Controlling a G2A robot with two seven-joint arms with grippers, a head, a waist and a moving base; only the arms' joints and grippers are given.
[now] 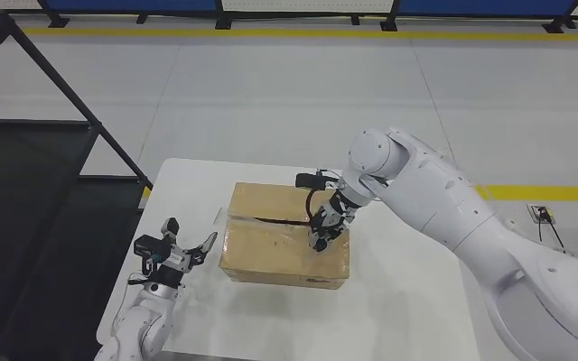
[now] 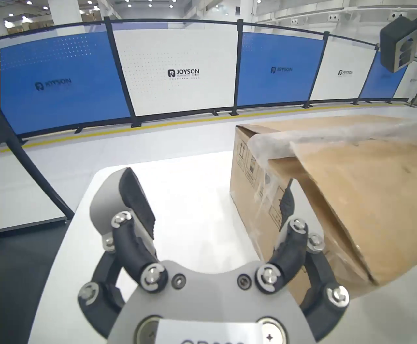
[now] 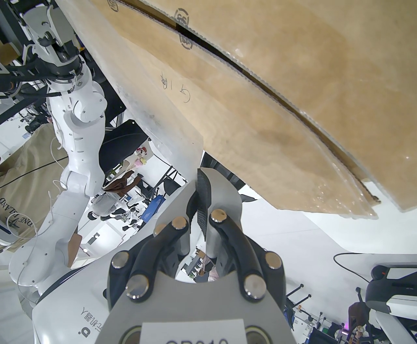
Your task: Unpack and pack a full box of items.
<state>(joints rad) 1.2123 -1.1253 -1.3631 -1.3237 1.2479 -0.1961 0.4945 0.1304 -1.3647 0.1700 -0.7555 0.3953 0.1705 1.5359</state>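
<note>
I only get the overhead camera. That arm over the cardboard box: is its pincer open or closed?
Observer: Closed. Its wrist view shows the right pincer with fingers pressed together at the top of the box.
Operator: Is the box sealed?
Observer: A clear film covers the flaps, and its edge reaches that pincer's tip.
Operator: And the other arm?
Observer: The left pincer is open above the table, and crinkled film hangs down the box end beside it.

It was a large industrial robot-testing hall. A smooth pale grey floor [image 1: 271, 99] carried a yellow safety line [image 1: 298, 32], blue and white perforated fence panels [image 2: 176, 71] closed off the work cell, spotlights [image 2: 130, 5] hung high overhead, and a white worktable [image 1: 406, 307] stood inside.
</note>
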